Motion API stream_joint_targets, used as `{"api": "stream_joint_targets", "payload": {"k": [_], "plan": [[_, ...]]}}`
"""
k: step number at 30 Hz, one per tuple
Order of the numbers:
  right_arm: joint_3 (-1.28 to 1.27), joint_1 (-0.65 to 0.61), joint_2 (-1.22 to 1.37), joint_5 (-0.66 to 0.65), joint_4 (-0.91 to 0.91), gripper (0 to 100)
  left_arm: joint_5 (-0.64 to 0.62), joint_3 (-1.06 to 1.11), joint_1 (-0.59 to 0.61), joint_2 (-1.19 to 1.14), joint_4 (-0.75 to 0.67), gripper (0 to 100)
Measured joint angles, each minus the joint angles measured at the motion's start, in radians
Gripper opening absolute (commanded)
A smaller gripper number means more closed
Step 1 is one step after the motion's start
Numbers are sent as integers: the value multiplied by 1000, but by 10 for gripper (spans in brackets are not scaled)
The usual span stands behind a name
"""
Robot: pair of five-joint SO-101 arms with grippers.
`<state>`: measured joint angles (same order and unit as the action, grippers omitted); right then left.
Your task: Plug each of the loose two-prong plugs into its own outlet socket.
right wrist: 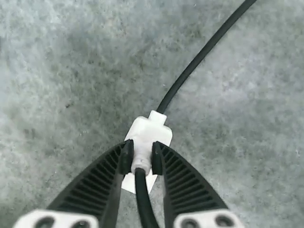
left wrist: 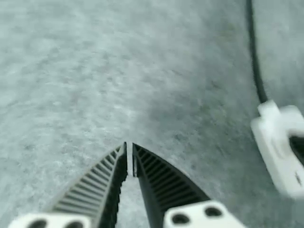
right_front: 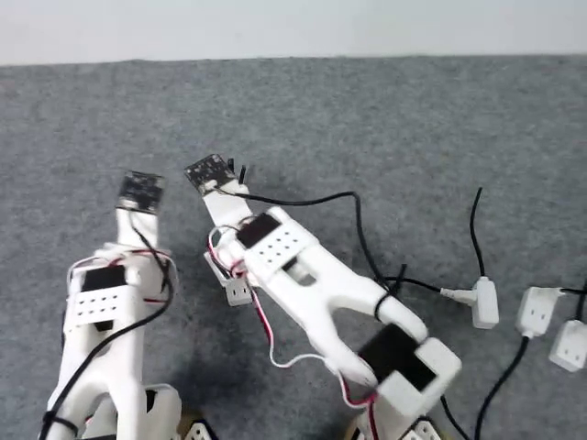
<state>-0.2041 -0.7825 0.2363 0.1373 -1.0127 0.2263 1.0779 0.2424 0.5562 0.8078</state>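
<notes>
Ribbed fingers [right wrist: 102, 183], clamped boxy plug [right wrist: 148, 134] – round cord [right wrist: 204, 52]

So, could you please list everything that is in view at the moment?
carpet: 1, grey, covering the table
held plug: 1, white, black cable attached, between the fingers of the right gripper
connector pieces: 3, white, on the carpet to the right of the right arm
edge piece: 1, white, black cable attached, off to the side of the left gripper; perhaps the held plug itself, cannot tell
small block: 1, white, against the right arm's side; cannot tell whether it is loose
cables: several, black, trailing over the carpet
left arm: 1, white, beside the right arm
right arm: 1, white
left gripper: 1, black fingers, shut, above bare carpet
right gripper: 1, black fingers, shut on the held plug
</notes>
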Motion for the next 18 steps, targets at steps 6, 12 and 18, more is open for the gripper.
{"api": "stream_joint_targets", "payload": {"k": [6,12,18], "plan": [[97,-92,109,-6,-115,264,-167,-49,124,0,-32,12],[80,-140,170,-8,-126,139,-193,-54,141,0,-32,12],[121,-57,195,72,-133,4,-196,-54,143,0,-32,12]]}}
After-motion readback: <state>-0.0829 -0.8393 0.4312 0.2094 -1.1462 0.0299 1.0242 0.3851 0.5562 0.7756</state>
